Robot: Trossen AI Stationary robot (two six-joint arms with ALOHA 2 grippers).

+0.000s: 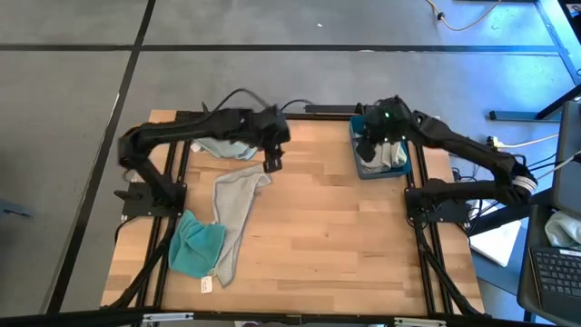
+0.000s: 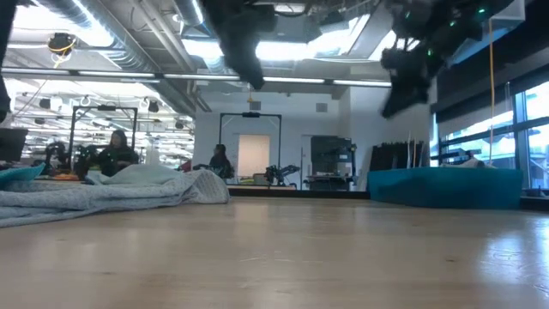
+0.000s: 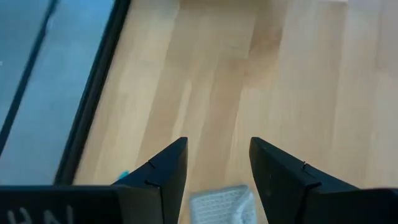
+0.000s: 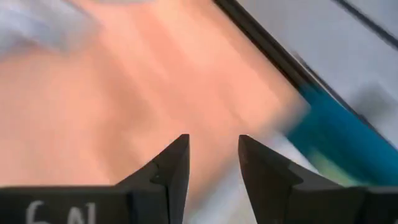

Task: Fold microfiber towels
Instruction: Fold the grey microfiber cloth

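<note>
Left pincer (image 1: 272,164) hangs released above the grey towel (image 1: 234,211); right pincer (image 1: 368,145), also released, hovers over the blue tray (image 1: 356,163). Descend squarely on the towel's far corner, pinching one layer only.

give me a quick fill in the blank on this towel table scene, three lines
The left hand hovers with open fingers over the far end of the long ____ towel.
The teal towel lies bunched on the table's ____ side.
The right hand hangs, holding nothing, above the blue ____.

Missing words: grey; left; tray
</note>
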